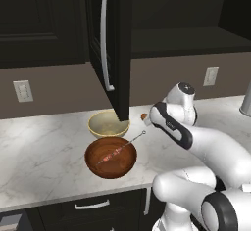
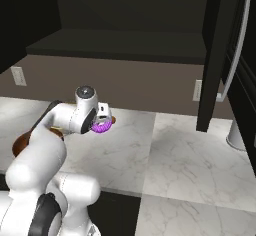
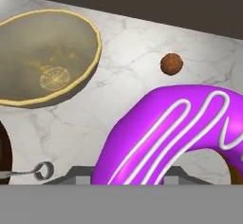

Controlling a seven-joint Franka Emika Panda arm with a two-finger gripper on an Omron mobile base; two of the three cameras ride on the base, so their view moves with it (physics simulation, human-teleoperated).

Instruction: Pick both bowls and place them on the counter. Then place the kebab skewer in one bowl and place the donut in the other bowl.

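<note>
Both bowls already down on the bench point(image 1: 44, 147), one behind the other: cream-yellow bowl point(image 1: 109, 124) behind, reddish-brown bowl point(image 1: 111, 157) in front, rims touching or nearly so. Set close together, probably so both fills need little reach.

Kebab skewer point(image 1: 120, 150) lying slantwise in the reddish-brown bowl, meat pieces down inside, looped end poking out over the rim toward the arm. Too long to sit fully within, hence the overhang. That half of the task looks done.

Donut point(image 2: 103, 126) gripped in the gripper point(image 2: 101, 121), jaws closed part-way on the ring, purple icing with white squiggles close up against the hand camera. Held above the marble, off to the arm side of the bowls. In the hand view, cream-yellow bowl point(image 3: 45, 57) lies ahead and to one side, apparently empty, its patterned bottom showing; the obvious destination.

Small brown ball point(image 3: 171, 63) loose on the marble beyond the donut, apart from both bowls. Not part of the job; best left alone.

Open cabinet door point(image 1: 113, 44) hanging over the bowls, lower corner just above the yellow bowl in the left base view. Worth minding on the approach: carry likely needs to stay low or come in from the front.

Remaining step, by judgement: move over the yellow bowl, lower, release.
</note>
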